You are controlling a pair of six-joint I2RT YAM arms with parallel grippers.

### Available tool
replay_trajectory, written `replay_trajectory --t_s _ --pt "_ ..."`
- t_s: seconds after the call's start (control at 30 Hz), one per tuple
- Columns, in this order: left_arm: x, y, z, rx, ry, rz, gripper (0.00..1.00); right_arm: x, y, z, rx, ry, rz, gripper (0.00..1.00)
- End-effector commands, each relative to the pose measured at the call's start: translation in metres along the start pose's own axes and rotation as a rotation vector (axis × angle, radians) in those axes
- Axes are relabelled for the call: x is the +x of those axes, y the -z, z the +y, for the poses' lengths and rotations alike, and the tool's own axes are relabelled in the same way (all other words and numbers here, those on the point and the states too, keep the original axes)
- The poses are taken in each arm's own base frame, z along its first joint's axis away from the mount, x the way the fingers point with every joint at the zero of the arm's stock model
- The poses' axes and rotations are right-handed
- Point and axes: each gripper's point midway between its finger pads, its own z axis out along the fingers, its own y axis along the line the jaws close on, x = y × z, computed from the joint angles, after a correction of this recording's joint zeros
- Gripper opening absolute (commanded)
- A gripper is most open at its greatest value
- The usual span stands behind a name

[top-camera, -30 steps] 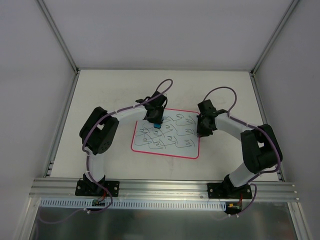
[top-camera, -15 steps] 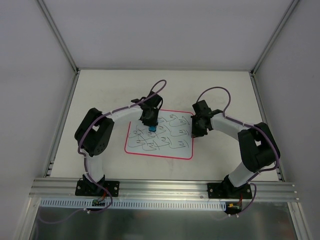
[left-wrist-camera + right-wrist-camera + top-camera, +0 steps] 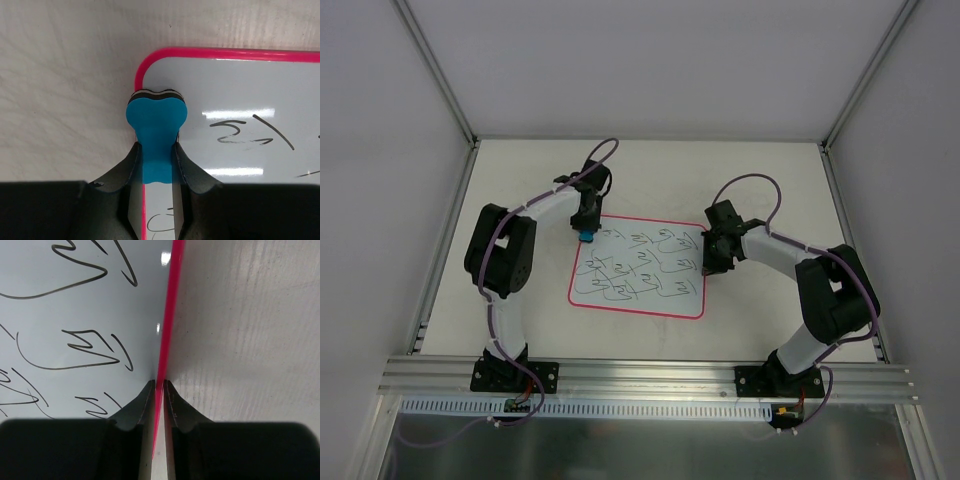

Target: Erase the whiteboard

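The pale table [image 3: 760, 180] carries the whiteboard [image 3: 638, 272], which lies flat near the middle of the surface, between the two arms, its pink-red border unbroken all round. The left arm [image 3: 505, 250] reaches up along the board's left side. The right arm [image 3: 830, 290] bends in from the right toward the board's right edge. The right gripper [image 3: 710, 262] sits at that edge, and in its wrist view its jaws [image 3: 158, 385] are clenched on the border strip, one finger over the white face [image 3: 75, 305] and the other over the table side. The left gripper [image 3: 586, 225] is at the far left corner of the board, and its jaws [image 3: 156, 150] are clamped on the narrow waist of a small blue eraser [image 3: 156, 114]. The eraser's head overlaps the board's left border just below the rounded corner [image 3: 240, 90]. Whether it presses on the surface cannot be told. Dark scribbles [image 3: 650, 262] cover most of the board face.
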Motion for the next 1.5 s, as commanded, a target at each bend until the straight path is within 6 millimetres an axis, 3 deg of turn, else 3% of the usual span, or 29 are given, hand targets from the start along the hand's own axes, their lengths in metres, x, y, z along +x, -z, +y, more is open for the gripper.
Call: replay_trajectory --t_s 0.0,0.13,0.27,0.4,0.53,0.6,0.7,0.83,1.13,1.27,1.47 --pt "-0.002 -0.009 -0.004 0.002 -0.100 0.027 0.01 0.015 -0.007 -0.006 0.028 0.005 0.052 0.13" --pt "0.006 -0.016 -0.023 0.053 -0.156 0.057 0.01 0.016 -0.006 -0.007 0.031 0.005 0.051 0.13" --pt "0.025 -0.018 -0.057 0.093 -0.256 0.088 0.01 0.015 -0.005 -0.007 0.029 0.006 0.045 0.13" --pt "0.049 -0.021 -0.107 0.165 -0.369 0.124 0.01 0.015 -0.005 -0.007 0.031 0.008 0.044 0.13" --pt "0.059 -0.017 -0.140 0.224 -0.407 0.134 0.01 0.015 -0.005 -0.007 0.031 0.005 0.041 0.13" --pt "0.060 -0.015 -0.148 0.243 -0.402 0.137 0.01 0.015 -0.004 -0.007 0.029 0.002 0.038 0.13" --pt "0.060 -0.011 -0.143 0.220 -0.386 0.132 0.00 0.016 -0.004 -0.008 0.032 -0.001 0.039 0.13" --pt "0.049 -0.001 -0.120 0.173 -0.297 0.107 0.00 0.017 -0.004 -0.009 0.036 -0.002 0.038 0.13" --pt "0.031 0.039 -0.031 0.126 -0.061 0.042 0.02 0.024 -0.010 -0.012 0.044 -0.015 0.053 0.12" --pt "0.048 0.033 -0.006 0.078 -0.075 0.070 0.01 0.024 -0.013 -0.011 0.034 -0.020 0.055 0.12" --pt "0.083 0.010 -0.001 0.061 -0.052 0.160 0.00 0.024 -0.014 -0.006 0.013 -0.028 0.055 0.12"
